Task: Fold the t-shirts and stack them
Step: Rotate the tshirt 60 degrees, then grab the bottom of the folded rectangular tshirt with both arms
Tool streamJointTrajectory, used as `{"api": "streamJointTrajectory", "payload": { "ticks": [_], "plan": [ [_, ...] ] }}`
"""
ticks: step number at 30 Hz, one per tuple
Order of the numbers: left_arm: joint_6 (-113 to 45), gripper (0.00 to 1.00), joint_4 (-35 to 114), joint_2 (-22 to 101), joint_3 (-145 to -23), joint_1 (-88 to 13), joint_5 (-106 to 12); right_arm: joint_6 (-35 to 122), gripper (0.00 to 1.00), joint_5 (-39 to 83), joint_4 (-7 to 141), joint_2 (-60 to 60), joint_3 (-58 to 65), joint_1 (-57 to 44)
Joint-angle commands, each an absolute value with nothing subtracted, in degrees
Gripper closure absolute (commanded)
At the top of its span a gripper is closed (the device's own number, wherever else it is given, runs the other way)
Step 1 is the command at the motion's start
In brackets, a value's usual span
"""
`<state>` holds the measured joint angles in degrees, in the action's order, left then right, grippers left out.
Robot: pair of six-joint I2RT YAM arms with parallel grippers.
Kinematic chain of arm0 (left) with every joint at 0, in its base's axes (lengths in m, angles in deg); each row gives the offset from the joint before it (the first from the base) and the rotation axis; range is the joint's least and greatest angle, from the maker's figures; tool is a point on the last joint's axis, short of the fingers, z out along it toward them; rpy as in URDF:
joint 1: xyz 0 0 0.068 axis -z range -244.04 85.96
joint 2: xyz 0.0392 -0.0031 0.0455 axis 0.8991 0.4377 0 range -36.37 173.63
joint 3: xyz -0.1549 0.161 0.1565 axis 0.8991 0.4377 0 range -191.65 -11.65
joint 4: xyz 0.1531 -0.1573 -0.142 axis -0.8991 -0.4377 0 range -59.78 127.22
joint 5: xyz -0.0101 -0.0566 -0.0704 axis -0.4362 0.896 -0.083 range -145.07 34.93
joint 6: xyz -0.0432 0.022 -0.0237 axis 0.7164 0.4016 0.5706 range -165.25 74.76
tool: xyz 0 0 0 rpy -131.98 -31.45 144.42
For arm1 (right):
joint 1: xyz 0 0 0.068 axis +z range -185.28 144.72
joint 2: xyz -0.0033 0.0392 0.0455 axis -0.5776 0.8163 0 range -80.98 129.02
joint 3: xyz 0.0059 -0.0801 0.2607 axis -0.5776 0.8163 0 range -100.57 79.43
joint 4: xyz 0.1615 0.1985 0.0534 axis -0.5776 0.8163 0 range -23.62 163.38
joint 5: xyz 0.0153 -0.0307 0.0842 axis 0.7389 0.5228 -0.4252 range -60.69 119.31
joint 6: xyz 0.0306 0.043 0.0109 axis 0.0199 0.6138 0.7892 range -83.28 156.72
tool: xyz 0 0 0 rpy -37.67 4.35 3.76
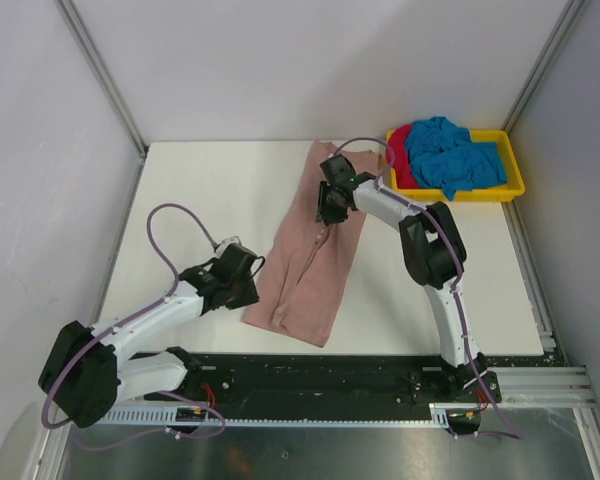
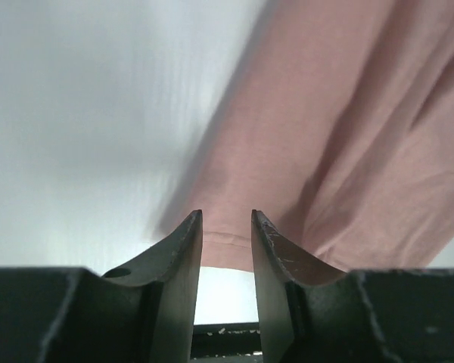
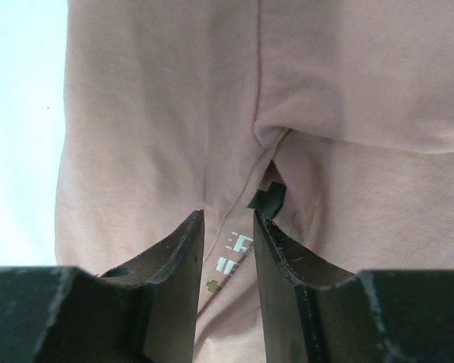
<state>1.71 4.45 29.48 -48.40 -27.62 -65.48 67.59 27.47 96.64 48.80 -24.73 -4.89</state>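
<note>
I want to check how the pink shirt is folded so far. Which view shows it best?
Top external: the whole pink t-shirt lies there as a long narrow strip on the table. Left wrist shows only a hem corner; right wrist only a creased patch with the white print.

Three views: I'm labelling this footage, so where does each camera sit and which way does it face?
Top external: above, behind the bases; looks down on both arms, table, pink t-shirt.
Left wrist: on left arm; past left gripper at the shirt's hem.
Right wrist: on right arm; past right gripper at its chest print.
Shared: the pink t-shirt.
</note>
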Motion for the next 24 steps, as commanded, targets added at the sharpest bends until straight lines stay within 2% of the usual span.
{"api": "streamJointTrajectory", "payload": {
  "ticks": [1,7,11,24],
  "plan": [
    [4.73,0.62,4.16,28.35,-45.77,-30.01,-68.89,63.81,0.63,28.91,95.93,45.13,-29.02,-3.28],
    [3.01,0.52,4.27,31.24,-45.44,-30.43,-68.39,60.70,0.63,29.28,96.68,53.00,-38.90,-2.60],
    [2.41,0.49,4.40,31.98,-45.19,-30.92,-68.22,60.19,0.63,29.31,95.87,56.41,-42.53,-2.78],
    [0.29,0.53,5.93,37.08,-45.51,-31.26,-66.41,61.28,0.68,30.06,92.30,63.23,-49.21,-4.44]
  ]
}}
